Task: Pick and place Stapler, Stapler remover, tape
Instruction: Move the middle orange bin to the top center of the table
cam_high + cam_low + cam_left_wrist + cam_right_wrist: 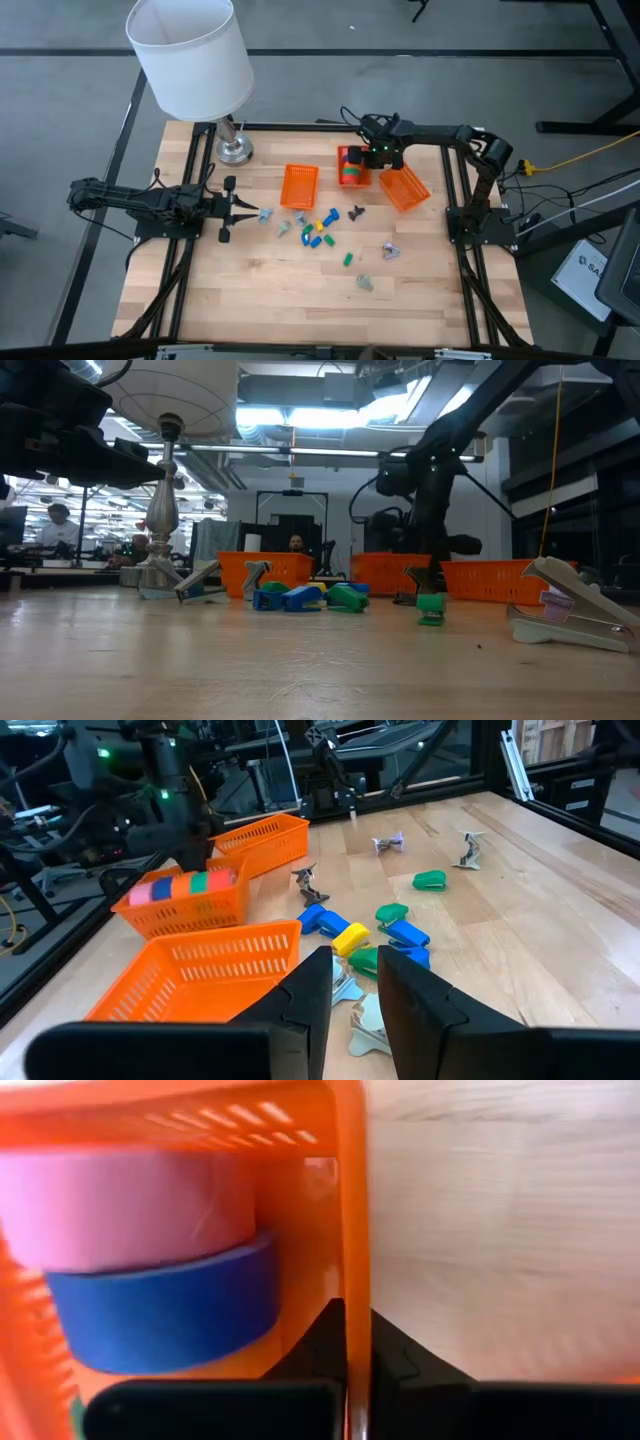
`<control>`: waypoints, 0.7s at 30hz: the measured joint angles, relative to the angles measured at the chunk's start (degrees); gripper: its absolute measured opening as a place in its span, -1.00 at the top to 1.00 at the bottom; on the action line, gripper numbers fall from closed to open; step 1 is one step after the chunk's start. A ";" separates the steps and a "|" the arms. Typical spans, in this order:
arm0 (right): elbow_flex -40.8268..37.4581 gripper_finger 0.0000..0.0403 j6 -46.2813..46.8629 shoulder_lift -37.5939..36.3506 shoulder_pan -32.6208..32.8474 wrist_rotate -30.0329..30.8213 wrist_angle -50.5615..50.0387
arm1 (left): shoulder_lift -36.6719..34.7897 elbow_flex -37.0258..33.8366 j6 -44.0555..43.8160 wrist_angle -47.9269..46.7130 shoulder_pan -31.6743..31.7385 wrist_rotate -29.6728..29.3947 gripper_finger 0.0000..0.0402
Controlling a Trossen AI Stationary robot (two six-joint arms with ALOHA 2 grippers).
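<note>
Mesh plastic basket [352,1200] wall pinched by right claw [356,1342].

Hiding part of the middle basket [344,160] from above under the right gripper [372,153]; cropping the pink tape roll [130,1205] and blue roll [165,1310] at the right wrist view's edge; leaving small grey pieces [366,284] too tiny to identify.

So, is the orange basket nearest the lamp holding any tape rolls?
No, that orange basket shows only its bare mesh floor; the tape rolls sit in the middle basket.
</note>
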 joint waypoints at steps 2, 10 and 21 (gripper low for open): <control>2.08 0.98 -0.11 0.00 0.09 2.04 -3.39 | 0.01 -0.01 0.00 0.00 0.01 0.02 0.61; 14.27 0.99 -1.54 -0.06 1.63 10.70 -18.53 | 0.00 0.00 0.00 0.00 0.00 0.00 0.61; 20.93 0.93 1.45 -0.13 3.41 13.45 -34.10 | 0.02 0.00 0.00 0.00 0.02 0.00 0.61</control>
